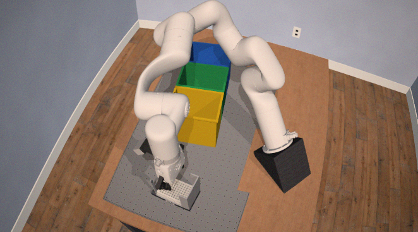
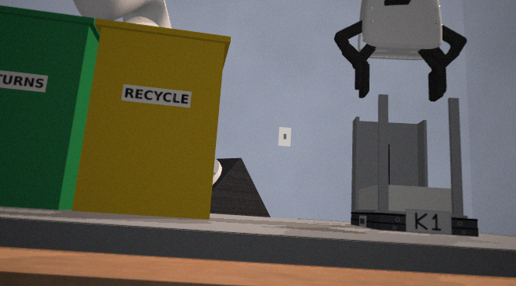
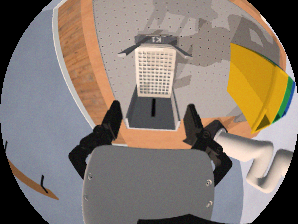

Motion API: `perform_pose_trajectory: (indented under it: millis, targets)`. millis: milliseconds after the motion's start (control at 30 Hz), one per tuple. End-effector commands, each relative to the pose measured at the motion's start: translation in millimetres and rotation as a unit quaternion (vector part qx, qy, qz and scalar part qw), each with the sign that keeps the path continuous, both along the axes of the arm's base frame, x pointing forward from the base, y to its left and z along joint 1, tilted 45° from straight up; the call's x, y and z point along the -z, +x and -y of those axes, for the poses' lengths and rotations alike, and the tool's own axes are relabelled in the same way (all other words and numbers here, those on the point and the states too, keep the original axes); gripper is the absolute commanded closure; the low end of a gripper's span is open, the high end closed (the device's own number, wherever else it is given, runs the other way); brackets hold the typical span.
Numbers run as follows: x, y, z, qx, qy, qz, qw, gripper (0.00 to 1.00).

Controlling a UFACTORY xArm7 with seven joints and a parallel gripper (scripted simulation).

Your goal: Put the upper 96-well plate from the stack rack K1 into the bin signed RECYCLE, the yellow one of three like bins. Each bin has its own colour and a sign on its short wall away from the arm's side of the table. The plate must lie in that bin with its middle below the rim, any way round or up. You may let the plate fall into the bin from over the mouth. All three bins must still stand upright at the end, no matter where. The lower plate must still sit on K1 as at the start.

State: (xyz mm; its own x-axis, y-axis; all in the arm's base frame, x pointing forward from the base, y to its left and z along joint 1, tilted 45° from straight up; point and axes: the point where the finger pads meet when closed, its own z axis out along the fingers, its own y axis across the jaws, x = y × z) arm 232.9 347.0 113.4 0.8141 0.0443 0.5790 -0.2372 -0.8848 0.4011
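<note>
Hand: spread wide, holding nothing, poised directly above rack K1, fingertips about level with the post tops.
Plate: upper of the stack, seated inside K1 between the posts, well grid facing up; the lower plate was not separately visible.
Handling, by judgement: light, rigid plastic, smooth-sided and apt to slip; best taken across its two long edges, lifted straight up clear of the posts.
RECYCLE bin: yellow, well apart from K1 on the tabletop, beside a green bin.
</note>
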Motion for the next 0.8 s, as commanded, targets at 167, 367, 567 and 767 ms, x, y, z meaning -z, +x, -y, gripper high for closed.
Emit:
perform_pose_trajectory:
  millis: [167, 367, 567, 767]
  targets:
    - [10.5, 7.7, 6, -0.002, 0.002, 0.0, 1.0, 0.0]
    - [16.4, 12.2, 9, -0.002, 0.002, 0.0, 1.0, 0.0]
    - [22.4, 16.6, 13, -0.002, 0.002, 0.0, 1.0, 0.0]
    - [29.5, 21.9, 18, -0.002, 0.002, 0.0, 1.0, 0.0]
